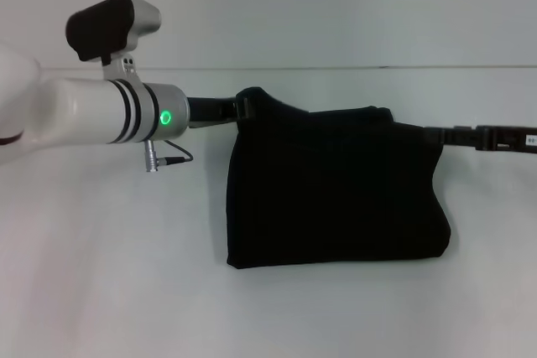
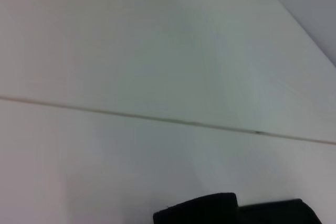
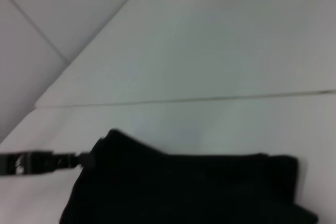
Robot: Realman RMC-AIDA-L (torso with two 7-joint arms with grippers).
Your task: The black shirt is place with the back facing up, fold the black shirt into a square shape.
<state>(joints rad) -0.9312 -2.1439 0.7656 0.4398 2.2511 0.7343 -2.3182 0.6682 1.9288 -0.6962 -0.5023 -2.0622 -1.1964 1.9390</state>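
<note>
The black shirt (image 1: 336,190) is a folded, roughly rectangular block on the white table (image 1: 101,291), its lower edge lying flat and its upper edge raised. My left gripper (image 1: 242,108) is at the shirt's upper left corner, where the cloth bunches around its tip. My right gripper (image 1: 430,135) reaches in from the right and meets the upper right corner. The cloth stretches between the two. In the right wrist view the shirt (image 3: 184,187) fills the lower part, and a thin black gripper finger (image 3: 47,162) touches its corner. A dark edge (image 2: 210,211) shows low in the left wrist view.
The white table spreads around the shirt on all sides. A thin seam line (image 1: 377,67) runs across between two parts of the white table top. My left arm's white forearm (image 1: 84,115) with a green light stands over the table's left side.
</note>
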